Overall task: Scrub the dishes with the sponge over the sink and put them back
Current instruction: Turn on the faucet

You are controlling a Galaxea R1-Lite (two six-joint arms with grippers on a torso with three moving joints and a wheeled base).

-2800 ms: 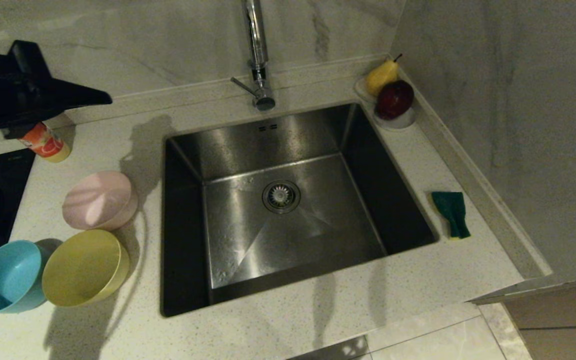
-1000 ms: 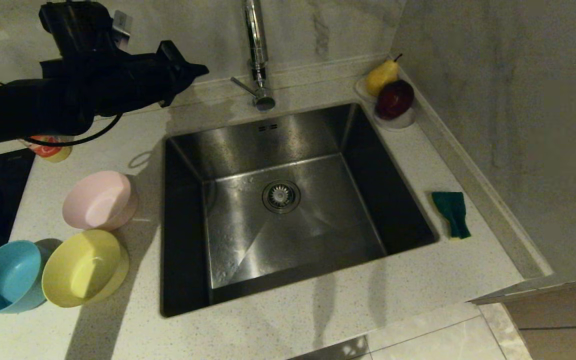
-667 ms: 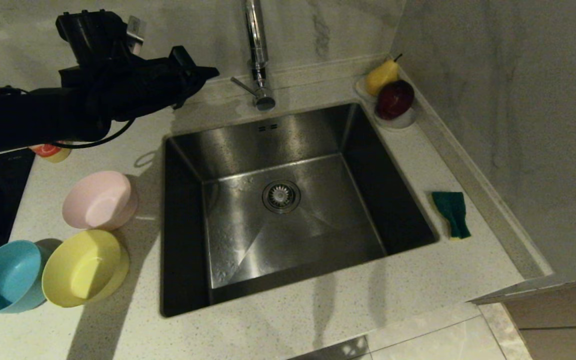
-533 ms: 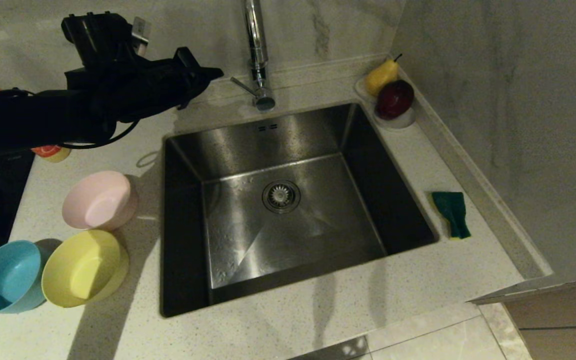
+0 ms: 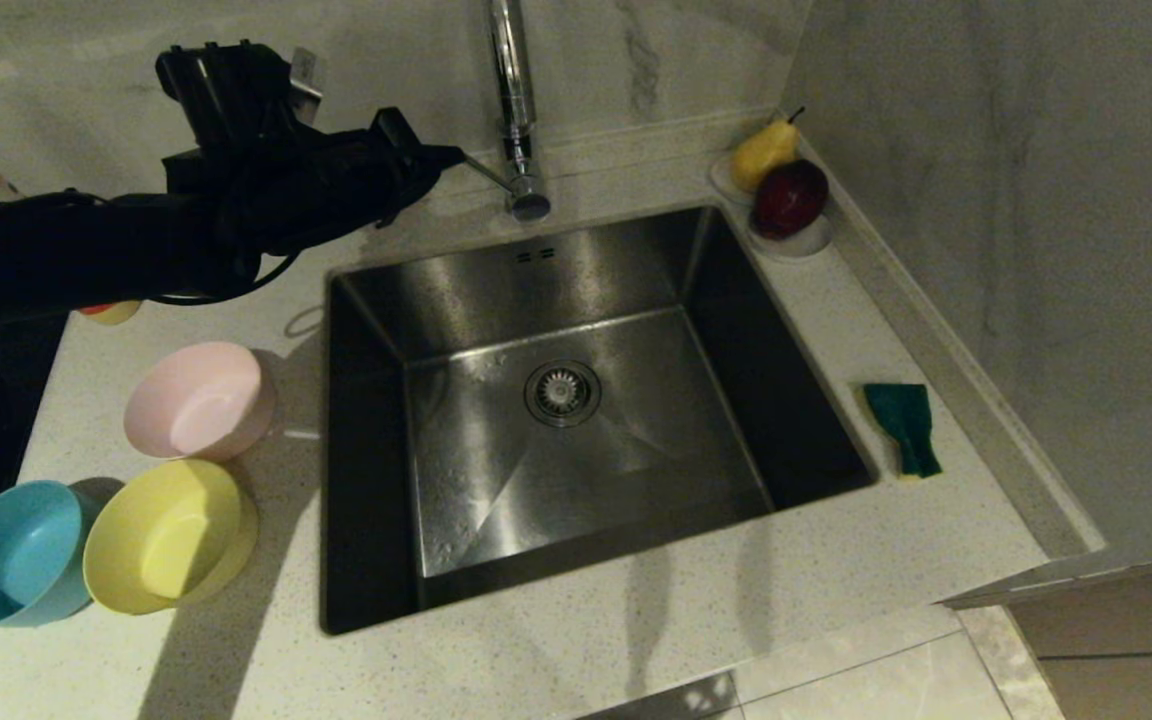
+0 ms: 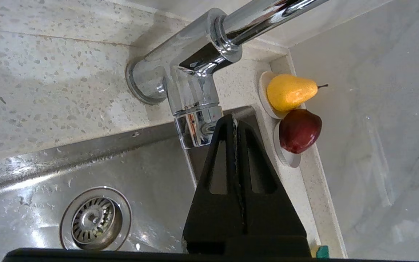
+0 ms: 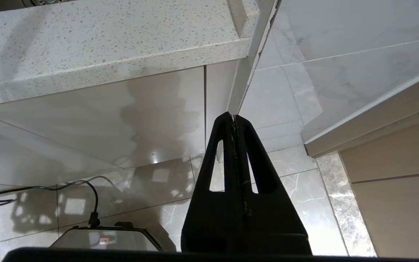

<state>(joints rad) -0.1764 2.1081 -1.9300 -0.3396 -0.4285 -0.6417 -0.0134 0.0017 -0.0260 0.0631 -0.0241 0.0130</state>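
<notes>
In the head view, the sink (image 5: 576, 400) is seen set into the middle of the speckled surface (image 5: 636, 640), its basin holding nothing but the round drain strainer (image 5: 563, 392), with the faucet (image 5: 514, 110) rising at its back edge. Three bowls are found on the surface beside the sink's left edge: the pink bowl (image 5: 198, 400) nearest the back, the yellow bowl (image 5: 168, 536) touching it toward the front edge, and the blue bowl (image 5: 16, 552) just beside the yellow one at the left edge; all three are seen with nothing in them. The sponge (image 5: 904, 428) is laid green face up on the strip of surface by the sink's right edge, apart from everything else. In the back right corner two small white dishes are seen, one carrying a yellow pear (image 5: 762, 152) and the other a dark red apple (image 5: 788, 198). The left gripper (image 5: 441, 157) is held above the back left part of the surface, its tip close to the faucet's lever. In the left wrist view, the left gripper's fingers (image 6: 227, 153) are shown pressed together with nothing between them, over the sink's back edge near the faucet base. In the right wrist view, the right gripper (image 7: 233, 118) is seen below the front edge of the surface, above the floor, its fingers clenched on nothing.
</notes>
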